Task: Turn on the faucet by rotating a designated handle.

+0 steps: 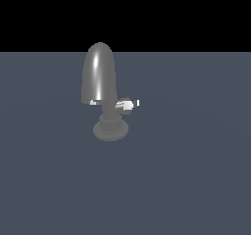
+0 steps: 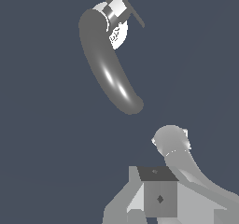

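Note:
The faucet (image 1: 99, 77) stands on the dark floor in the exterior view: a tall glossy grey dome on a short neck and a round ribbed base (image 1: 111, 129). The handle (image 1: 126, 105), a small pale stubby lever, sticks out from the neck toward the exterior view's right. A tinier white sliver (image 1: 138, 102) shows just past it. In the wrist view the faucet (image 2: 109, 71) appears as a long curved grey body, with the pale handle (image 2: 116, 6) and its thin dark crossbar at the far end. No gripper fingers show in either view.
Pale grey robot parts fill one corner of the wrist view: a boxy block (image 2: 159, 197) and a rounded link (image 2: 172, 141), well apart from the faucet. The flat dark blue-grey floor (image 1: 196, 180) surrounds the faucet.

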Robot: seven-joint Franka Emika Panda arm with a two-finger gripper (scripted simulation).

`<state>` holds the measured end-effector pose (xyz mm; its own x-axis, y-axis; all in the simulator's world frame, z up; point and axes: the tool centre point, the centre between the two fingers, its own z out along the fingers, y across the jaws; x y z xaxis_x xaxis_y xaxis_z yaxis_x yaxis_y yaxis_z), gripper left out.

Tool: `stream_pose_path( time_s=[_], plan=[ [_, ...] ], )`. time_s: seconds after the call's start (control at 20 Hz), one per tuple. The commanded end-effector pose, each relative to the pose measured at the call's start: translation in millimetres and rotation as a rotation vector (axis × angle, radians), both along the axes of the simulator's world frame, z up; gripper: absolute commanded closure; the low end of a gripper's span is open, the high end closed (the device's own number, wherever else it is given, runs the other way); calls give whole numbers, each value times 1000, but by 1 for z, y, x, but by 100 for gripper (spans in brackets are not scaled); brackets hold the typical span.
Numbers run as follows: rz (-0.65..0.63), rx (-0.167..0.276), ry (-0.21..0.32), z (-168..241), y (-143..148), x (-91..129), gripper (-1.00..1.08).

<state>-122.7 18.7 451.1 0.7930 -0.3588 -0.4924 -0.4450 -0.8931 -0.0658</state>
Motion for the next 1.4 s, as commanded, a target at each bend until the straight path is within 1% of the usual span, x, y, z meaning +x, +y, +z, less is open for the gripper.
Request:
stream_pose_path(
  time_s=[0.0,0.65,1.05,1.35],
  plan=[
    [-43,19,49,-7,-1,12,108],
    [-279,130,320,-56,-11,72,108],
    [-448,210,512,-100,-22,103,108],
    [-576,271,657,-137,-31,120,108]
  ],
)
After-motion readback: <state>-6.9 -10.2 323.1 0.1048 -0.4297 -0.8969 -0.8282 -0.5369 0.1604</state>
